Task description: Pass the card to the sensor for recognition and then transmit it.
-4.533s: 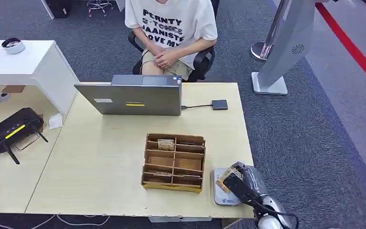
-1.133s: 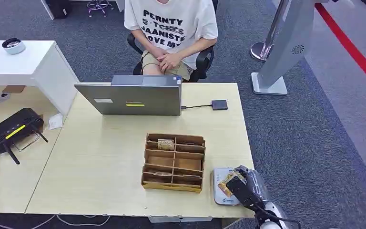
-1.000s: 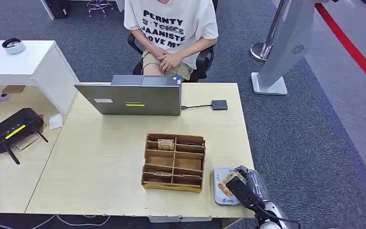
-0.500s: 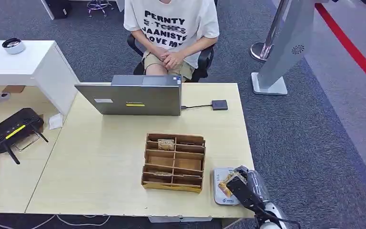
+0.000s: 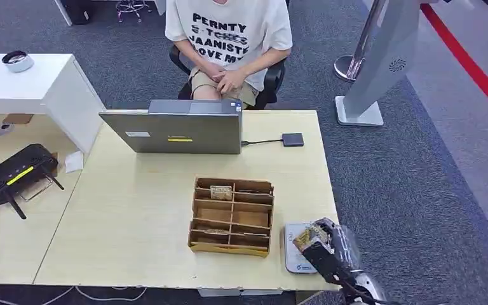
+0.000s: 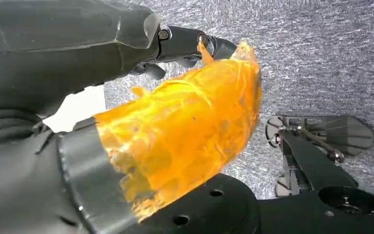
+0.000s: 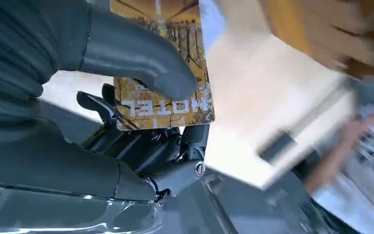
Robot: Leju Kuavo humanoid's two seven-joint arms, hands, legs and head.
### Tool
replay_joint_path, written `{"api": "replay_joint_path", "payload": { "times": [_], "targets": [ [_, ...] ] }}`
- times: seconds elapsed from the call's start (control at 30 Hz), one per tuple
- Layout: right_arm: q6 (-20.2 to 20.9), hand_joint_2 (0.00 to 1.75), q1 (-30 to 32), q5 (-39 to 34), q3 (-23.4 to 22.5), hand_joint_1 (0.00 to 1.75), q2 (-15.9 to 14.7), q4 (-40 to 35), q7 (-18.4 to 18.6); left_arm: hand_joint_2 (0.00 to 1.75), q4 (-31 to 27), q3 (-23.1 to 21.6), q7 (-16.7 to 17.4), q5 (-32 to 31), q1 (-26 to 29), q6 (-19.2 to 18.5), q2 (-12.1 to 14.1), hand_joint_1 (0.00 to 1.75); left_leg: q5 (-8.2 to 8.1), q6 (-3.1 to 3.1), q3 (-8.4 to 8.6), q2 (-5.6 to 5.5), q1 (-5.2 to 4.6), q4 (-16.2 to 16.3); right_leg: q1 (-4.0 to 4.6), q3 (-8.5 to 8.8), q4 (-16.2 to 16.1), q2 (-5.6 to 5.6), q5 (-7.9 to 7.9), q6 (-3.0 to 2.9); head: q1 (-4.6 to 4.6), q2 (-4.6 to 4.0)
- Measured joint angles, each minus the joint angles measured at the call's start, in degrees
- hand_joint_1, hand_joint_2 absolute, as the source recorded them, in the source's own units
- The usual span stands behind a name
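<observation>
- Head view: the right hand [image 5: 323, 244] held a flat card [image 5: 307, 237] over the sensor [image 5: 294, 250], a pale rounded pad near the front right corner of the light wooden table [image 5: 140, 210]. The hand covered much of the sensor, so I could not tell if card and sensor touched. Just beside stood a brown box with compartments [image 5: 232, 216]. Further back were a grey laptop [image 5: 175, 129] and a seated person [image 5: 229, 41].
- Left wrist view: the left hand [image 6: 141, 44] hung over grey carpet, and a wrinkled orange cover wrapped its thumb; its fingers were stretched out, so the hand was open.
- Right wrist view: the thick grey thumb [image 7: 136, 56] pressed the card [image 7: 163, 73] against the dark fingers [image 7: 141, 141]. The card was rectangular, with a brown tree picture and the word HOTEL. Its long axis ran away from the palm. The background was blurred.
</observation>
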Motion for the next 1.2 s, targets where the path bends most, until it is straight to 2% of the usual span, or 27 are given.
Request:
{"api": "replay_joint_path", "payload": {
  "times": [0.1, 0.23, 0.33, 0.4, 0.53, 0.6, 0.9, 1.03, 1.2],
  "targets": [
    [-4.61, 1.75, 0.93, 2.62, -0.74, 1.75, 0.72, -6.16, -1.64, 0.00, 0.00, 0.48, -0.13, 0.07, 0.04, 0.20, -0.20, 0.00, 0.00, 0.00, 0.00, 0.00, 0.00, 0.00, 0.02, -0.01, 0.00, 0.00, -0.01, -0.01, 0.00, 0.00],
    [-5.89, 1.75, 1.90, 3.82, -1.38, 1.75, 1.22, -10.80, -2.52, 0.00, 0.00, 0.63, -0.15, 0.07, 0.08, 0.37, -0.46, 0.00, 0.00, 0.00, -0.01, 0.00, 0.01, 0.00, 0.01, -0.02, 0.00, -0.01, -0.03, -0.01, 0.00, 0.00],
    [-12.79, 1.75, 3.20, 7.43, -2.25, 1.75, 2.32, -14.80, -6.51, 0.00, 0.00, 0.87, -0.15, -0.02, 0.15, 0.39, -0.52, 0.00, 0.00, 0.00, -0.02, -0.01, 0.01, 0.00, 0.00, -0.02, 0.00, -0.01, -0.03, 0.00, 0.02, 0.00],
    [-13.39, 1.75, 3.88, 10.76, -2.80, 1.75, 3.17, -17.99, -8.33, 0.00, 0.00, 0.90, -0.15, -0.33, 0.22, 0.39, -0.52, 0.00, -0.02, 0.01, 0.00, 0.02, 0.01, 0.00, 0.01, -0.03, 0.00, 0.03, -0.03, 0.00, 0.00, 0.00],
    [-13.52, 1.75, 5.65, 15.65, -5.38, 1.75, 6.82, -24.21, -13.29, 0.00, 0.00, 0.90, -0.15, -1.18, 0.35, 0.31, -0.52, 0.00, -0.04, -0.01, -0.02, 0.00, 0.01, 0.00, 0.01, -0.03, 0.00, 0.01, -0.10, 0.02, 0.00, 0.00],
    [-13.52, 1.75, 5.60, 18.41, -6.01, 1.75, 8.13, -25.72, -13.74, 0.00, 0.00, 0.87, -0.15, -1.68, 0.28, -0.09, -0.50, 0.00, -0.05, -0.04, -0.01, 0.00, 0.02, -0.01, 0.01, -0.01, 0.01, 0.01, -0.10, 0.01, 0.02, 0.00],
    [-13.52, 1.75, -4.23, 36.59, 0.63, 1.75, 8.81, -20.50, -7.87, 0.00, 0.00, 0.77, -0.15, -4.83, -0.39, -1.51, 0.09, 0.00, -0.02, -0.04, 0.02, 0.02, 0.07, -0.01, 0.00, 0.04, 0.03, 0.05, -0.03, -0.03, 0.00, 0.00],
    [-13.52, 1.75, -13.05, 42.79, 5.70, 1.75, 8.44, -14.49, -2.81, 0.00, -0.02, 0.20, -0.13, -6.64, -0.79, -2.08, 0.59, 0.00, 0.01, -0.02, 0.08, 0.03, 0.07, -0.01, 0.01, 0.02, 0.05, 0.07, -0.02, -0.04, 0.00, 0.00],
    [-13.35, 1.75, -23.28, 49.24, 11.70, 1.75, 7.56, -6.72, 0.66, 0.00, 0.00, -0.96, -0.13, -8.81, -1.20, -2.62, 1.09, 0.00, 0.02, -0.03, 0.06, 0.03, 0.07, 0.00, 0.01, 0.02, 0.08, 0.07, -0.01, -0.04, 0.00, 0.00]
  ]
}}
